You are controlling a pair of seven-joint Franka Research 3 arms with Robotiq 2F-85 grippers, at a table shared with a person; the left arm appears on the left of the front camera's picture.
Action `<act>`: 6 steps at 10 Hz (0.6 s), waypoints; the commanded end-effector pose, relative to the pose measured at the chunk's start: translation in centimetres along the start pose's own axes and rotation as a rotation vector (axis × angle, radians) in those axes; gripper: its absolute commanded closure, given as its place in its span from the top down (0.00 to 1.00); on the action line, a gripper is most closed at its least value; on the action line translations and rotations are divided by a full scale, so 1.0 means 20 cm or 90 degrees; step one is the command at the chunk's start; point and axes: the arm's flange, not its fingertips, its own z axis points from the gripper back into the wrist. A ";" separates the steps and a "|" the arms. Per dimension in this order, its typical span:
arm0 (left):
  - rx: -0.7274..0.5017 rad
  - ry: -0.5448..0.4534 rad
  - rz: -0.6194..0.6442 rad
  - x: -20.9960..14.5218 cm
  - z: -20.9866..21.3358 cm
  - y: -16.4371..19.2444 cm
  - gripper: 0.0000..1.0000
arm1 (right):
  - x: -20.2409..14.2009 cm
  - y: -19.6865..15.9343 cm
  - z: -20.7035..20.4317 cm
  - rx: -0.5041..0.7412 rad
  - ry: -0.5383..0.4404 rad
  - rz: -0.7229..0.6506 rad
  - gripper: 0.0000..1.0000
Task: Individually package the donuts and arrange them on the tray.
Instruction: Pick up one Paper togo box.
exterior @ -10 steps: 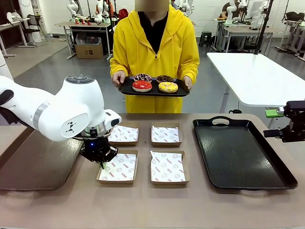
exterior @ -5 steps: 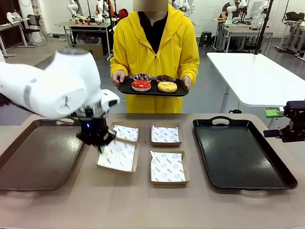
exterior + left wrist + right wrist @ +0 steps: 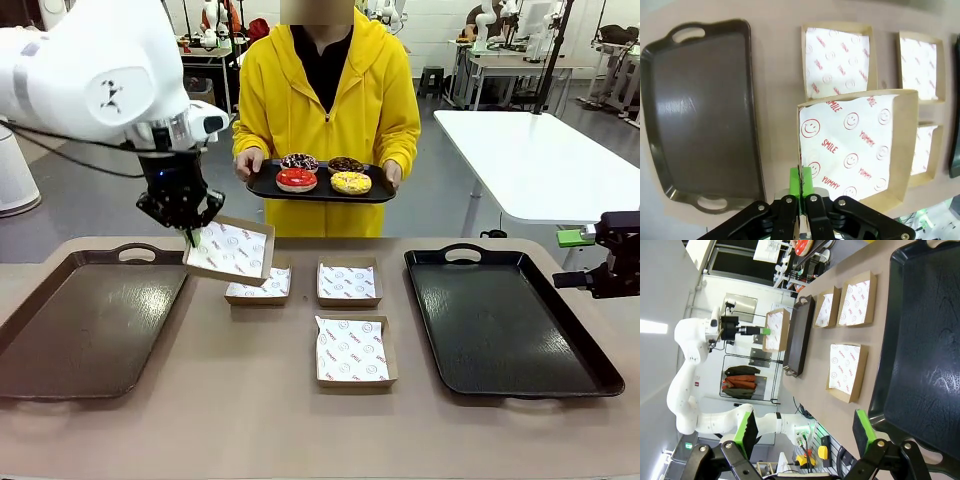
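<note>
The donuts, four of them, sit on a small black tray that the person holds in both hands, beyond the far edge of the worktop and off to the left of the big black tray. I'd judge them light, soft and easily dented, with glazed, sprinkled tops that would smear or stick to the pads. I'd take each one low by its outer sides, with a gentle squeeze, and keep off the icing. My left claw is pinched shut on the wall of a paper-lined cardboard box and holds it tilted in the air, well to the left of the big black tray. My right claw stands wide with nothing in it, over the big black tray's right side. A second ago that box lay with the others on the worktop, in the near row, and the left claw was down at its edge. Now it is lifted and carried toward the person, so three boxes are left lying there. The person's tray and my right claw have not shifted.
</note>
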 end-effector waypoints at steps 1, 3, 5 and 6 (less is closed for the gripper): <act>0.009 0.030 -0.015 0.16 -0.01 -0.07 0.00 | 0.01 0.00 0.00 0.011 -0.006 0.004 1.00; -0.007 0.040 -0.012 0.25 -0.02 -0.05 0.00 | 0.01 0.00 0.00 0.011 -0.006 0.004 1.00; -0.019 0.052 -0.021 0.27 -0.04 -0.02 0.00 | 0.01 0.00 0.00 0.011 -0.006 0.004 1.00; -0.012 0.038 0.001 0.25 -0.06 -0.05 0.00 | 0.01 0.00 0.00 0.011 -0.006 0.004 1.00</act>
